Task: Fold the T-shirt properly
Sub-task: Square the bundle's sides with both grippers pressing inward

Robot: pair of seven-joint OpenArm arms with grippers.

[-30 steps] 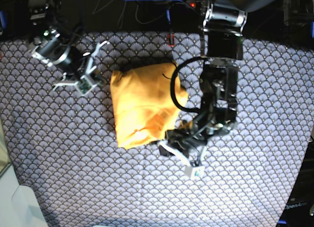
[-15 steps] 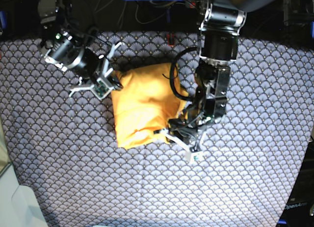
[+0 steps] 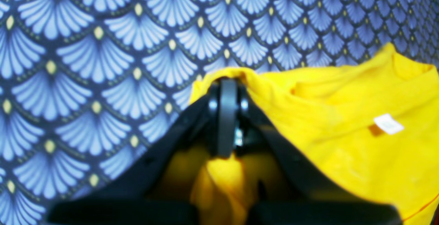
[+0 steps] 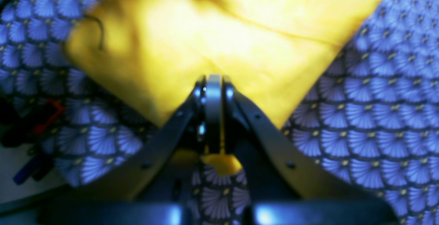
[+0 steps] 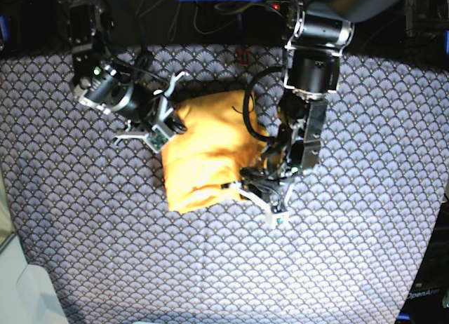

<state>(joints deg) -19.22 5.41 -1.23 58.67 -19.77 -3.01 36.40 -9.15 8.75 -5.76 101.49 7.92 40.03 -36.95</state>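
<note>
We see the T-shirt (image 5: 207,152) lying as a folded, puffy bundle near the middle of the counter (image 5: 351,254), which is covered by a navy cloth (image 5: 84,226) with a white fan-scale pattern. 2 arms reach in from the far edge. The right arm, on the left of the base view, slants down and toward the bundle's upper left corner, its wrist tilted so that the right gripper (image 5: 170,124) hovers above the fabric edge there. In its wrist view the right gripper (image 4: 213,91) has its jaws pressed together, empty, above a corner of the T-shirt (image 4: 240,36), with a bit of yellow fabric showing behind the tips. The left arm, on the right of the base view, drops steeply from its dark shoulder housing, bends at the elbow and turns inward, with a black cable (image 5: 247,120) looping over the shirt beside it. The left gripper (image 5: 242,187) sits at the bundle's lower right edge. In its wrist view the left gripper (image 3: 226,87) is closed on a fold of the T-shirt (image 3: 343,142), cloth bunched between and below the jaws; a small white label (image 3: 388,123) shows on the fabric.
</note>
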